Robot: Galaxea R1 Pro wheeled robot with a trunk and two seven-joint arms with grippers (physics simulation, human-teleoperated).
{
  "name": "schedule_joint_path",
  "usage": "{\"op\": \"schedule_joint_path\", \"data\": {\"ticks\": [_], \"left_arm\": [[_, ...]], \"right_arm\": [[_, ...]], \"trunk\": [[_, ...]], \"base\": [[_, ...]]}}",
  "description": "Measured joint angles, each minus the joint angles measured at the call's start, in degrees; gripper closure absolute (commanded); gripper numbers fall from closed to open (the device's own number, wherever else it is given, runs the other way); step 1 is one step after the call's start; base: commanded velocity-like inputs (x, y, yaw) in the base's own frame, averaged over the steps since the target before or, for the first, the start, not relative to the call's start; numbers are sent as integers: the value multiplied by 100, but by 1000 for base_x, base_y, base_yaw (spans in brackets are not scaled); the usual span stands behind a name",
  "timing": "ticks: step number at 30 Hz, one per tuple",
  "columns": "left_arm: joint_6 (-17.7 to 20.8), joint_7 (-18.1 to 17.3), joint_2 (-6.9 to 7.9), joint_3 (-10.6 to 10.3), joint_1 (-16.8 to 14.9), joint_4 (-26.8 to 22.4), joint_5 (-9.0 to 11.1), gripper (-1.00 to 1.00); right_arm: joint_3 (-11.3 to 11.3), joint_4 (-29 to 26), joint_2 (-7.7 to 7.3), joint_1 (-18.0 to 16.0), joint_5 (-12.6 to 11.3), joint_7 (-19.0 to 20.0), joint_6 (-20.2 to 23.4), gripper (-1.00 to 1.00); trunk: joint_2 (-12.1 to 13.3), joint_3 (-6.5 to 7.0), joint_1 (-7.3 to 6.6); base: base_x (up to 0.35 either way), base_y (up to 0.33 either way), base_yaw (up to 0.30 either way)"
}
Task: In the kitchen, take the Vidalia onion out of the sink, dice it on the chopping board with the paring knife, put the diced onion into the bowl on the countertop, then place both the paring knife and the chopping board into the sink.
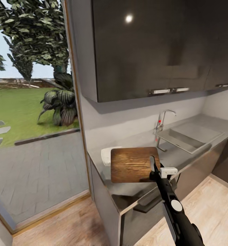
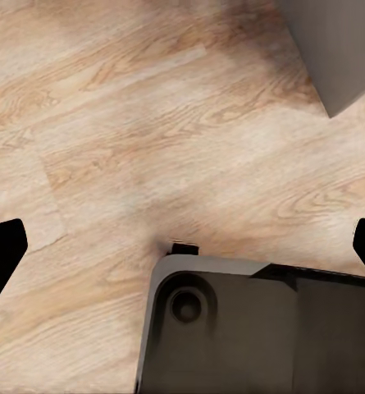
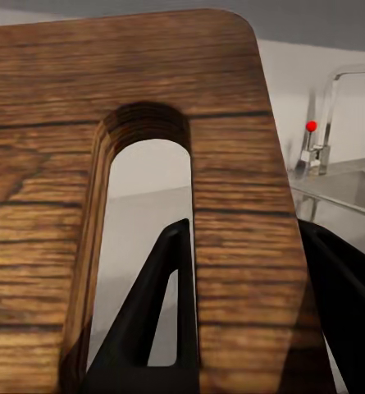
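The right gripper [image 1: 154, 169] is clamped on the chopping board [image 1: 132, 164] at its slotted end, holding it above the tabletop [image 1: 182, 153], probably for carrying. The sink [image 1: 189, 136] lies beyond the gripper; the left gripper [image 2: 182, 246] hangs spread wide over the floor [image 2: 149, 123].

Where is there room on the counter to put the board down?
Bare countertop lies between the board and the sink, and beyond the sink. It is crowded near the bowl, which the board partly hides.

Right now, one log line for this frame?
right hand: shut on chopping board at its slot end, board lifted over countertop | left hand: open above floor | sink: ahead
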Motion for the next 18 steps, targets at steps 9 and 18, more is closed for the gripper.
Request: {"op": "schedule_joint_path", "data": {"ticks": [9, 18], "left_arm": [[0, 0, -3, 0, -1, 0, 0, -100], [0, 1, -2, 0, -1, 0, 0, -100]], "right_arm": [[0, 0, 1, 0, 1, -11, 0, 100], [0, 0, 1, 0, 1, -14, 0, 100]], "trunk": [[0, 0, -1], [0, 0, -1]], "base": [[-43, -295, 246], [-1, -307, 281]]}}
